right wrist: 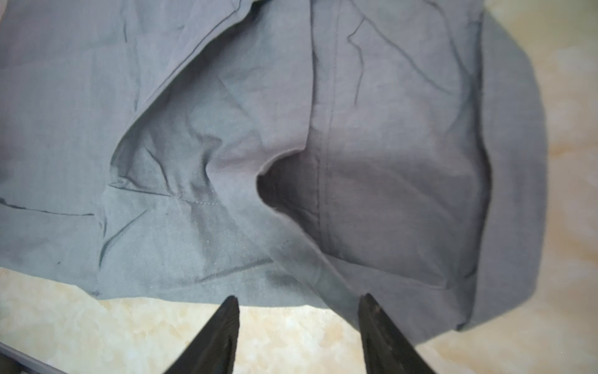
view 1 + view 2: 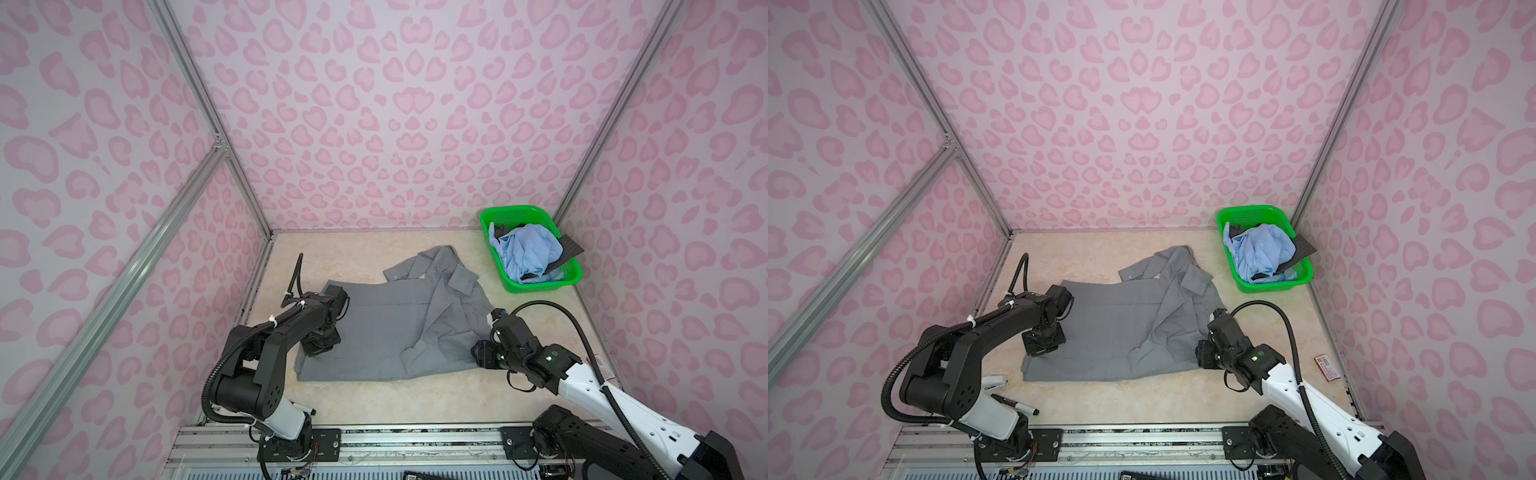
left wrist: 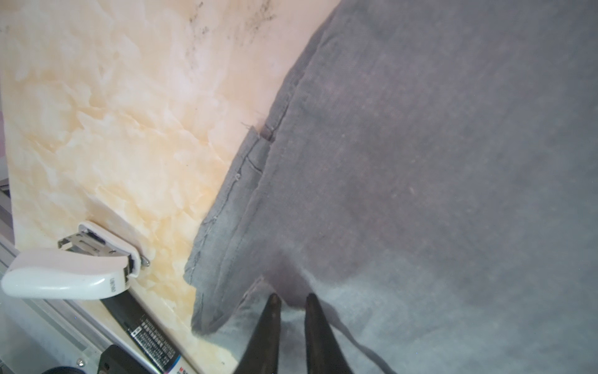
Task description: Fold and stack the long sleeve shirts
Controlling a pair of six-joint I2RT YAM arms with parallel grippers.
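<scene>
A mid-grey long sleeve shirt (image 2: 395, 332) (image 2: 1113, 332) lies spread on the marble-look table, its right side folded over and a cuffed sleeve trailing toward the back. My left gripper (image 2: 318, 347) (image 2: 1040, 347) points down on the shirt's near left part. In the left wrist view the gripper (image 3: 293, 299) is closed to a narrow gap with a raised pinch of the grey cloth (image 3: 420, 162) between the tips. My right gripper (image 2: 476, 351) (image 2: 1200, 353) sits at the shirt's near right edge. In the right wrist view it (image 1: 299, 301) stands open, with bare table between the fingers and the cloth (image 1: 226, 129) just past the tips.
A green basket (image 2: 511, 212) (image 2: 1246, 212) at the back right holds a crumpled light blue shirt (image 2: 525, 249) (image 2: 1260, 249) and a dark charcoal one (image 2: 571, 247) (image 2: 1304, 247). A white stapler (image 2: 992, 382) (image 3: 64, 275) and a black marker (image 2: 1015, 405) lie near the front left; a small red card (image 2: 1327, 368) is at the right edge.
</scene>
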